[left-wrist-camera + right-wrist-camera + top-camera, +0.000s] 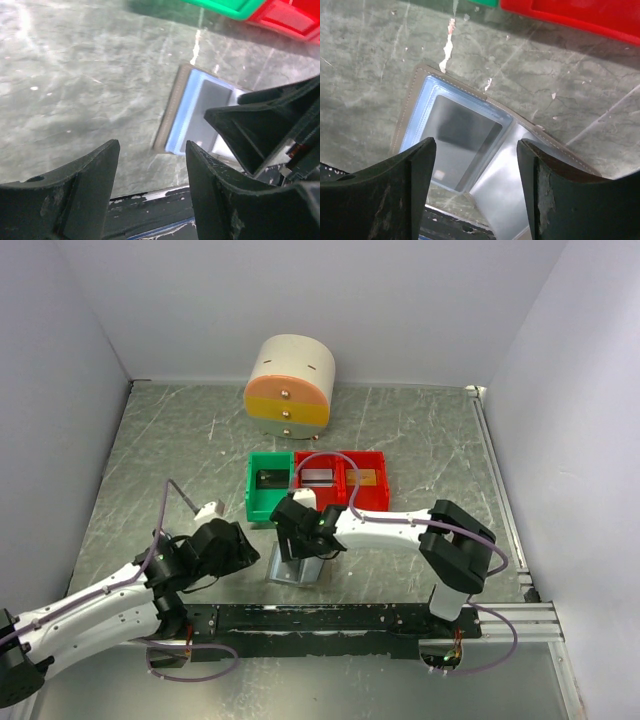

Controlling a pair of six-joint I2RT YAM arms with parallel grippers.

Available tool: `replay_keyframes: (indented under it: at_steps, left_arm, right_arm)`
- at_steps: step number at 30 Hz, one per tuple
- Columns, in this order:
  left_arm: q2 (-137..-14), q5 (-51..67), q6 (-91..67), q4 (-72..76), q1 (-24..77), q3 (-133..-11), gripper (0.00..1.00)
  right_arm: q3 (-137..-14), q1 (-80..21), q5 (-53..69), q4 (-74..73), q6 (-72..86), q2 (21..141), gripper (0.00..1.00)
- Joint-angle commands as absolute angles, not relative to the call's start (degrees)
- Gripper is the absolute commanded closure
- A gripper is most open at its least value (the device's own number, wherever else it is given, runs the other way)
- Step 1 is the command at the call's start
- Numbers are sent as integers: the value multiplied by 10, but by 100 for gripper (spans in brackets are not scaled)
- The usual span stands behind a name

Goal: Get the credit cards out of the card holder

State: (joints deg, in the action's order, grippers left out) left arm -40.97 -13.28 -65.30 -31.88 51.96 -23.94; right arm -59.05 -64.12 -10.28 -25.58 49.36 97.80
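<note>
the grey table [420, 430] with pale streaks fills most of the view, and white walls stand around it. a black rail [350, 618] runs along its near edge. the left arm [100, 610] reaches in from the near left corner. the right arm [390, 528] bends from the near right toward the middle.

at the back of the table stands a round box [290, 385] with drawers in cream, yellow, orange and green. in the middle sit a green bin [251, 490] and a red bin [383, 485], side by side and touching. the red bin has two parts. a silver card [320, 477] lies in the left part and a gold card [368, 477] lies in the right part. something dark lies in the green bin, too small to tell.

the right pincer [476, 165] hangs right over the open card holder [507, 180]. its two fingers are wide apart and hold nothing. i cannot tell if the tips touch the holder. the left pincer [152, 170] is low, just to the left of the card holder, and points at it. its fingers are apart too, with only table and the holder's left edge showing between them.

the card holder lies open and flat on the table, just in front of the bins and close to the black rail. its edge is grey-brown and its inside is pale blue and silvery. a dark card [462, 135] sits inside the blue pocket, on the half nearer the left pincer.
</note>
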Motion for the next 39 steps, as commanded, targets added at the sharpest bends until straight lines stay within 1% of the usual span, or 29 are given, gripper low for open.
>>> replay_keyframes:
  at_steps: [1, 9, 15, 34, 37, 39]
  left_arm:
    - [-378, -209, -705, -417, 522, -259, 32]
    - [-350, -225, -714, -450, 522, -267, 32]
    - [-349, -219, -712, -455, 522, -267, 32]
    - [-356, -211, -705, -438, 522, -263, 33]
    - [-357, -214, -706, -439, 522, -264, 33]
    - [-357, -215, -706, -437, 522, -265, 33]
  right_arm:
    - [-630, -656, -152, -297, 506, 998, 33]
    - [-661, -663, -162, -321, 571, 1033, 31]
    - [-651, -664, -171, -325, 622, 1048, 31]
    - [-687, -673, -191, -371, 620, 1099, 29]
    - [-694, -674, -192, -376, 616, 1106, 29]
    - [-690, -673, -189, -368, 610, 1104, 31]
